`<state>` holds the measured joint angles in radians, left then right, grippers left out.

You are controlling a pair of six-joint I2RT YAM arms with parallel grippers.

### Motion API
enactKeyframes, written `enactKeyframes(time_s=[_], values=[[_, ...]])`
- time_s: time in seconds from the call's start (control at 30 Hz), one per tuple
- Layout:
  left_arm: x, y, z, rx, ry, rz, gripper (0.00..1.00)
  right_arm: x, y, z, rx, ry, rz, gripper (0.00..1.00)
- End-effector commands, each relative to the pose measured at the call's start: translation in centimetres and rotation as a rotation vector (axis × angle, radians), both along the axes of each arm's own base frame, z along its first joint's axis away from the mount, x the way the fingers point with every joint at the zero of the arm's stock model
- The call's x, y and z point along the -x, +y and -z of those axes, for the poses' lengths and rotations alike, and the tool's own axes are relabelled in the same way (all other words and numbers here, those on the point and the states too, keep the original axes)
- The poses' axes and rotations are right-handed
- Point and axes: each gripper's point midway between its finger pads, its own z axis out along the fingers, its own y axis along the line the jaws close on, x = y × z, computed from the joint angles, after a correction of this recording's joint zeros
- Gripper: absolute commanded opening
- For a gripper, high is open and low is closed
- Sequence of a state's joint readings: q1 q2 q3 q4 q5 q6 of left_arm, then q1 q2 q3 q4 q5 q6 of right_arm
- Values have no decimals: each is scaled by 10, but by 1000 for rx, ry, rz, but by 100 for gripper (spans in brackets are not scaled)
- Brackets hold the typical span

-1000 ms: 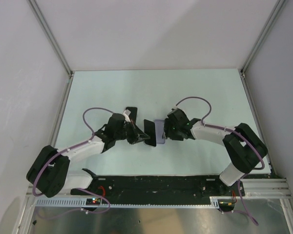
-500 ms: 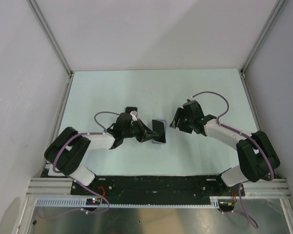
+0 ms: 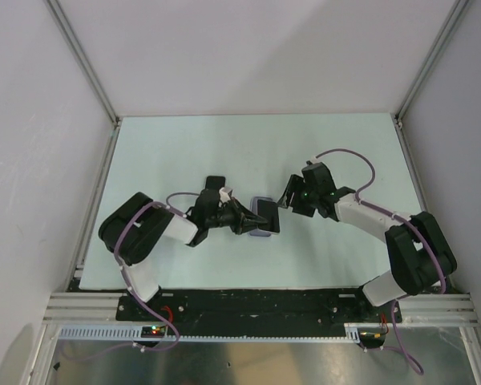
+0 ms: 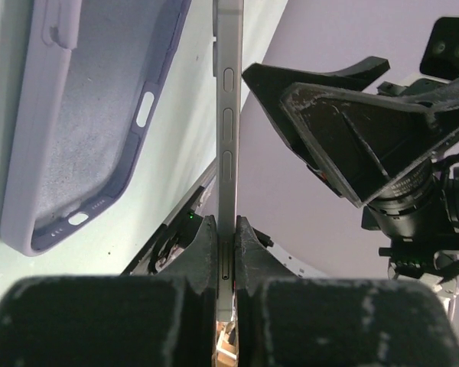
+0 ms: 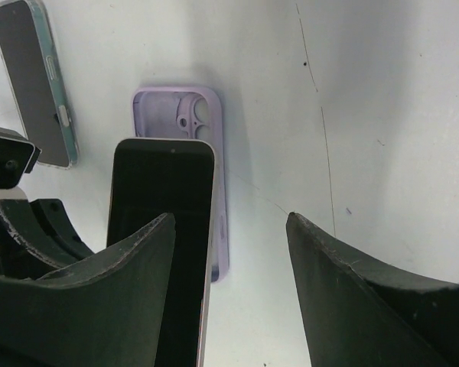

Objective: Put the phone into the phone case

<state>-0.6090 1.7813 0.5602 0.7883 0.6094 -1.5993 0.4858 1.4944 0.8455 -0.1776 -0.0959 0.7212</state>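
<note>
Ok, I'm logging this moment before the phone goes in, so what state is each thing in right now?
phone: gripped at one end, held clear of the case, not yet in it.
case: lying flat on the table, open side up, empty.
left gripper: shut on the phone.
right gripper: open, holding nothing.
second phone: lying flat on the table, untouched.

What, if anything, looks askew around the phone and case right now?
Nothing is damaged or spilled. The phone is held at a slight tilt, screen up, pinched in the left gripper, only partly over the lavender case, which lies open side up on the table. The right gripper is open and empty. A second phone, teal-edged, lies nearby.
</note>
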Motion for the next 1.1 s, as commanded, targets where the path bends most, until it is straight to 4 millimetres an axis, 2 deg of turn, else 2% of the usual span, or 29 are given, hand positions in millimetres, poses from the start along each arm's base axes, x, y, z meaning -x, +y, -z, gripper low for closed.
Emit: enactKeyframes(time_s=[0.0, 0.4, 0.63, 0.7, 0.93, 1.07], values=[[-1, 1, -27, 117, -57, 13, 0, -15, 8, -9, -16, -46, -18, 65], [7, 15, -12, 115, -23, 7, 0, -15, 22, -2, 3, -38, -47, 65], [7, 14, -4, 122, 5, 16, 2, -14, 32, -4, 14, -44, -68, 65], [6, 13, -2, 126, 13, 19, 5, -14, 35, -3, 19, -43, -76, 65], [8, 15, -5, 132, 15, 10, 37, -11, 37, 0, 31, -36, -89, 65], [11, 18, -7, 134, 10, 4, 46, -10, 38, 0, 34, -36, -94, 65]])
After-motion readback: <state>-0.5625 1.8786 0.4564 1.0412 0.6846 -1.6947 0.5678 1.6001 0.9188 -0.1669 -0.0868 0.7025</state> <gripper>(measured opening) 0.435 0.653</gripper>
